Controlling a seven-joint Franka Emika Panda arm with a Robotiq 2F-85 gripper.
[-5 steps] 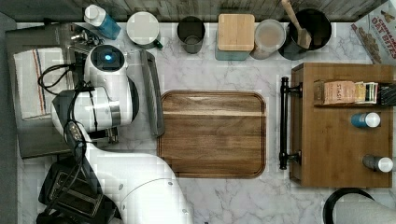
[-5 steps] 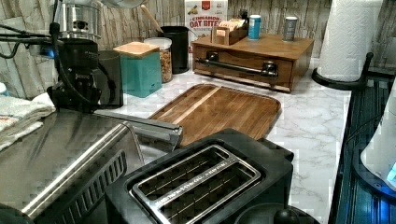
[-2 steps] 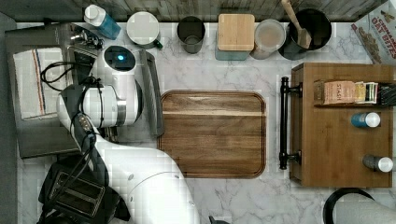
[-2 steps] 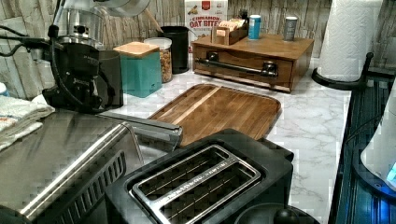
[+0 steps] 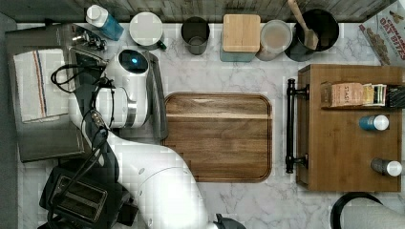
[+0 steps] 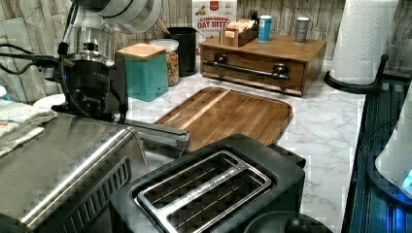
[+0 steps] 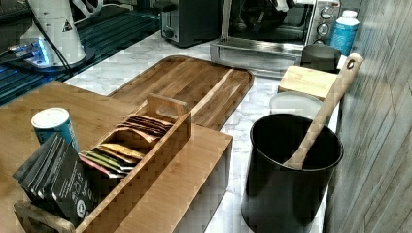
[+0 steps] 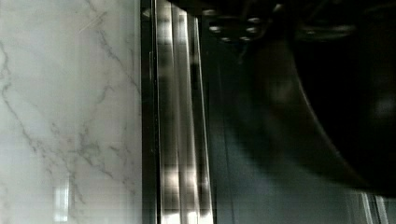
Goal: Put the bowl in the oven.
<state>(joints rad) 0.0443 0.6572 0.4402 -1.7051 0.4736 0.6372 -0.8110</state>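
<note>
The oven [image 5: 47, 138] stands at the top view's left with a folded towel on its roof, and its glass door [image 7: 252, 51] lies open and flat toward the wooden board. My gripper [image 6: 94, 109] hangs over that open door, just in front of the oven's mouth. The arm's white wrist [image 5: 129, 90] covers it from above. The black bowl [image 8: 345, 102] is a large dark curve in the wrist view, close under the camera and beside the door's steel bar handle [image 8: 180, 121]. Whether the bowl is held or resting cannot be made out.
A black two-slot toaster [image 6: 214, 184] sits next to the oven. The wooden board [image 5: 217, 136] lies beyond the open door. Along the back wall stand a dark cup [image 5: 195, 34], a teal canister [image 6: 145, 73] and a black pot with a wooden utensil [image 7: 291, 165]. A wooden drawer box [image 5: 348, 181] fills the top view's right.
The wrist has turned a little. In the left view the gripper has moved right.
</note>
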